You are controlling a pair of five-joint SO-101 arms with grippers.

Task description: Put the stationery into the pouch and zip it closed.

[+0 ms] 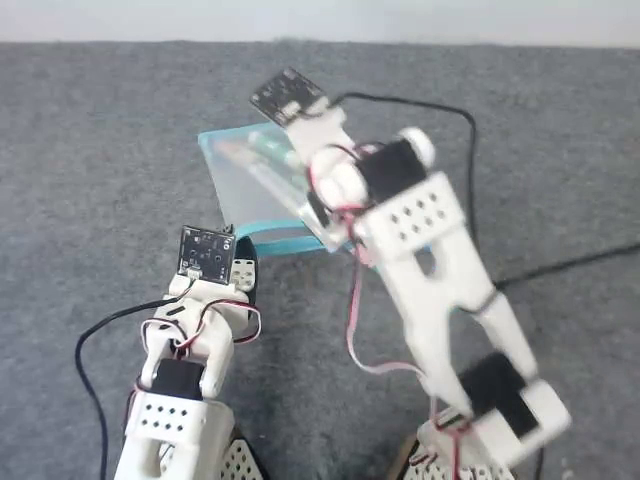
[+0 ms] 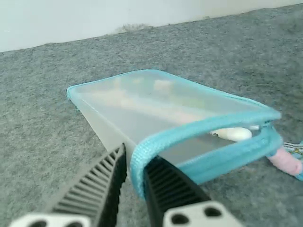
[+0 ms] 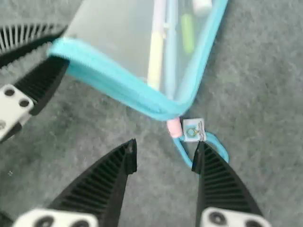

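A translucent pouch (image 1: 250,185) with teal trim lies on the grey carpet. Pens (image 3: 158,47) and a green marker (image 3: 187,33) lie inside it. In the left wrist view its teal-edged mouth (image 2: 208,130) gapes and a white pen (image 2: 232,134) shows in the gap. My left gripper (image 2: 135,177) is shut on the teal corner of the pouch (image 2: 161,109). My right gripper (image 3: 163,158) is open short of the pink zip pull (image 3: 174,127), its tag and a teal loop (image 3: 210,144). One fingertip (image 3: 201,156) hangs above the loop.
My right arm (image 1: 420,220) reaches over the pouch's near right corner. A black cable (image 1: 470,150) runs across the carpet behind it. Bare grey carpet (image 1: 100,150) surrounds the pouch, and a pale wall (image 2: 94,19) rises behind.
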